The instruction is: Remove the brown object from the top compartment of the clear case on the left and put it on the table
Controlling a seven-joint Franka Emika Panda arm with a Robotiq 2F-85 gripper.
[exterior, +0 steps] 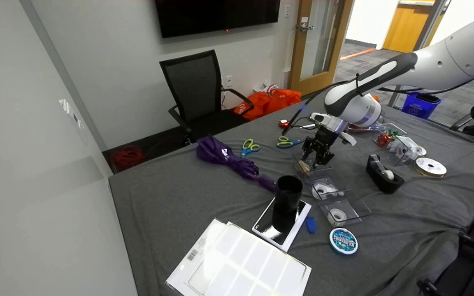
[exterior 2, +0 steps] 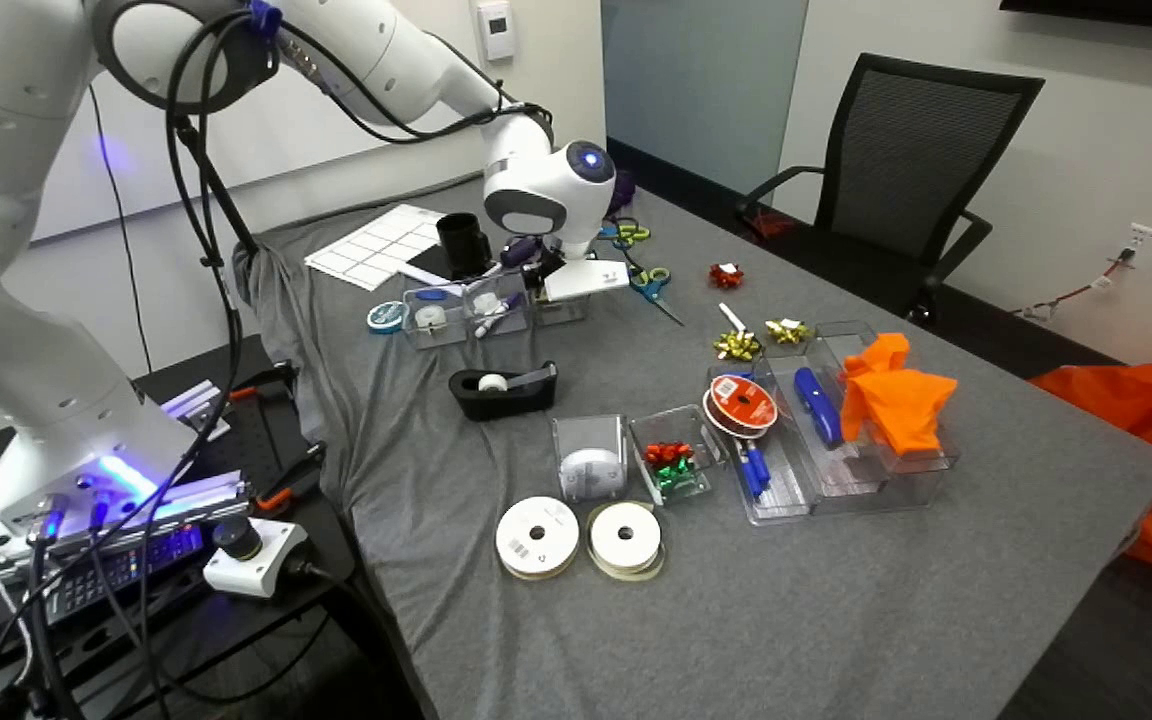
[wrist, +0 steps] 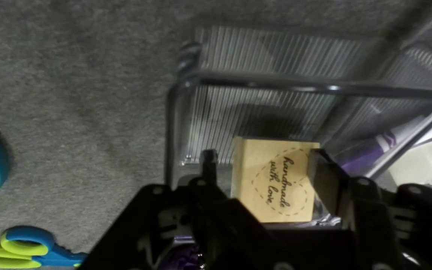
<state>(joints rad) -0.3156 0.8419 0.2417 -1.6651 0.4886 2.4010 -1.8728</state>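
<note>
We see the brown block (wrist: 276, 180), its flat face lettered "handmade with love", inside an end compartment of the clear plastic case (wrist: 294, 86), which stands on the grey cloth-covered table (exterior: 171, 213).

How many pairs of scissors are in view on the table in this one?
2. In an exterior view, one pair of scissors lies beside the purple umbrella; the other pair lies nearer the gripper. More could be hidden behind the arm.
</note>
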